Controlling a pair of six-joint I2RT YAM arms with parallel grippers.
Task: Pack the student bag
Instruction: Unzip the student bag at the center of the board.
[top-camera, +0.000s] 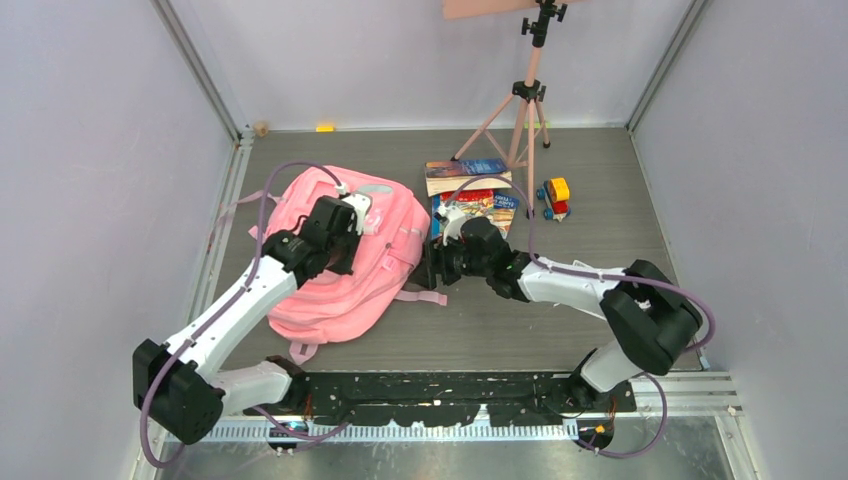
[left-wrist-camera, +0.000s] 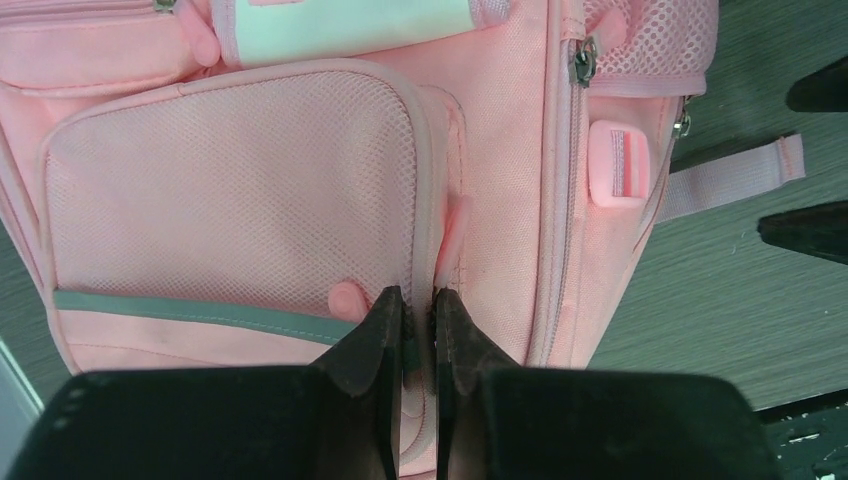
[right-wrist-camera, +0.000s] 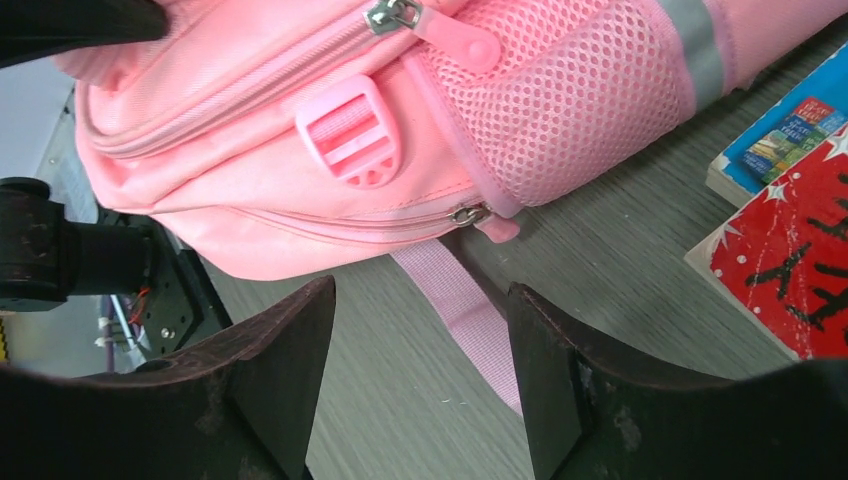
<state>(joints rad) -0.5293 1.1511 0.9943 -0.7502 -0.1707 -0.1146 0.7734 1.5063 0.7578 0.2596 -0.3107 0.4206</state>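
**Meanwhile, on the packing table: one tool pinches the backpack, the other waits open**

We see the pink backpack (top-camera: 340, 300) lying flat, front side up, on the left half of the grey table (top-camera: 600, 200), directly ahead of the left arm. The left tool (left-wrist-camera: 415, 300) is clenched, its two black fingers (left-wrist-camera: 385, 335) all but meeting on the pink piped edge of the mesh front pocket (left-wrist-camera: 230, 190), with a thin fold of that edge caught between them. A white patch (left-wrist-camera: 350, 25) shows above the pocket in the left wrist view.

The right tool (right-wrist-camera: 420, 290) is released, its fingers (right-wrist-camera: 290, 370) spread wide and low over the table just beside the backpack's right side, touching nothing that we can make out. Between those fingers, in the right wrist view, a pink strap (right-wrist-camera: 455, 300) trails flat across the table from under the backpack. Above it sit a pink buckle (right-wrist-camera: 350, 140), a zip pull (right-wrist-camera: 440, 25) and a mesh side pocket (right-wrist-camera: 580, 100).

A small pile of books (top-camera: 475, 190) rests on the table just right of the backpack, towards the far side, with a blue cover (right-wrist-camera: 800, 250) on top. A toy car (top-camera: 555, 197) stands close beside the books, and a pink tripod (top-camera: 525, 110) rises behind them.
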